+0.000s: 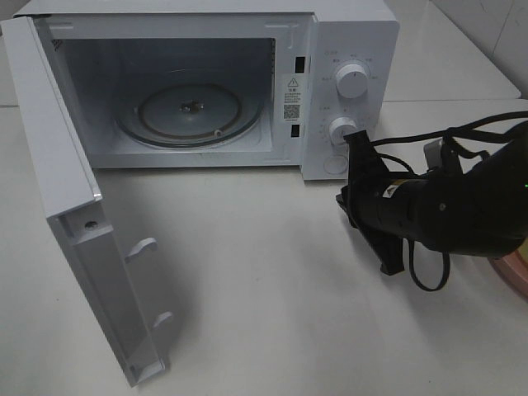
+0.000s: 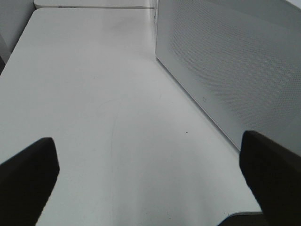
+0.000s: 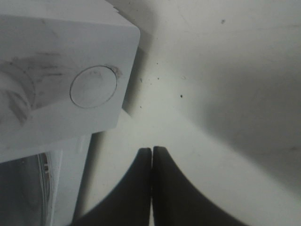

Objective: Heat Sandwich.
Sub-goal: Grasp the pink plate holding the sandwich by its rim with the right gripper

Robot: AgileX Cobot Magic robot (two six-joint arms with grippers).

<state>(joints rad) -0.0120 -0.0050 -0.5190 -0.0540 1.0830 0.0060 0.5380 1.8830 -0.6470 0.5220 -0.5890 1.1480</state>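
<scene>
At microwave [image 1: 355, 41]: door [image 1: 49, 148] swung wide, turntable [image 1: 188, 111] bare. R gripper [image 3: 152, 149] clenched on nothing, round button [image 3: 93, 87] just ahead of its tips. L gripper [image 2: 148, 139] spread wide, empty, open door's outer face close by one finger. No sandwich visible. Only a sliver of pink plate [image 1: 513, 279] shows behind R hand, under the arm. We judge fetch comes next: open jaws first, pinch rim, keep plate level, clear the front corner.
</scene>
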